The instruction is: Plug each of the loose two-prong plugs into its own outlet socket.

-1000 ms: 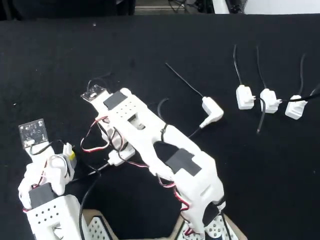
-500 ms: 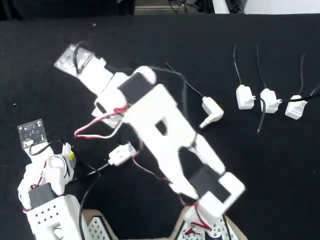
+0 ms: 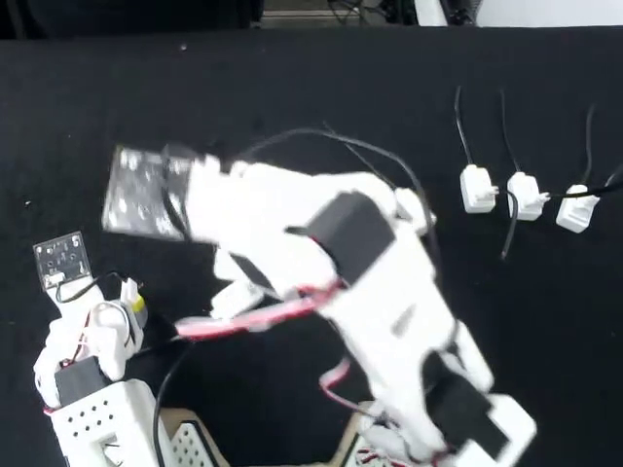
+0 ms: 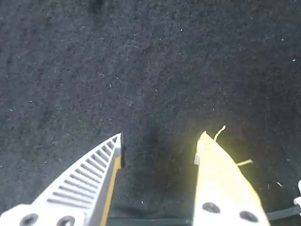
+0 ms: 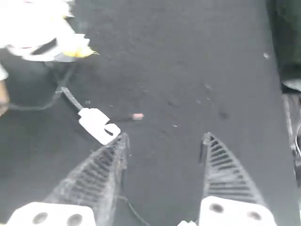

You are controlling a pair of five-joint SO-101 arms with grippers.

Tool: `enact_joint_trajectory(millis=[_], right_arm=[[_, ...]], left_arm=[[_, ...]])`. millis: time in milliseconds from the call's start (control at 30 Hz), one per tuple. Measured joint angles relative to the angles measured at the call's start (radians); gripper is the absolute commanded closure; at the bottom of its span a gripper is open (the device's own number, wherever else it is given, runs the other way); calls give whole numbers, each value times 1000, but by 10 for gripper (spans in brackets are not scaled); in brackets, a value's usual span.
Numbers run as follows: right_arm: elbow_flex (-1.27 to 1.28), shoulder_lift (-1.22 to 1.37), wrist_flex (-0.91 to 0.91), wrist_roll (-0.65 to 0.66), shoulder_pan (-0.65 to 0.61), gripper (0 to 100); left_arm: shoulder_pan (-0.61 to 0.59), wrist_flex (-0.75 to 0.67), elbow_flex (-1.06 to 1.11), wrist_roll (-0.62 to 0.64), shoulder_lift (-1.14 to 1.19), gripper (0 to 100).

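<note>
The left gripper [image 4: 160, 142] and right gripper [image 5: 162, 139] are held open and empty. A white connector [image 5: 98, 126], possibly a plug, is seen beside the right.

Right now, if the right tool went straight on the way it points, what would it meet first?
Most likely the bare black table: the right tool is open and nothing lies in its line. A white connector lies just off one fingertip and might get clipped; depth is unclear.

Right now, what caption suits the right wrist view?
Open right gripper above the black table, a corded white plug lying near one fingertip.
</note>
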Motion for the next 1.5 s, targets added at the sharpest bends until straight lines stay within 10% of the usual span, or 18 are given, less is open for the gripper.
enact_joint_trajectory(millis=[700, 1500], right_arm=[[677, -264, -120, 86, -344, 759], [804, 127, -517, 190, -164, 716]], left_arm=[[-201, 0, -57, 84, 2, 744], [-215, 115, -58, -107, 2, 744]])
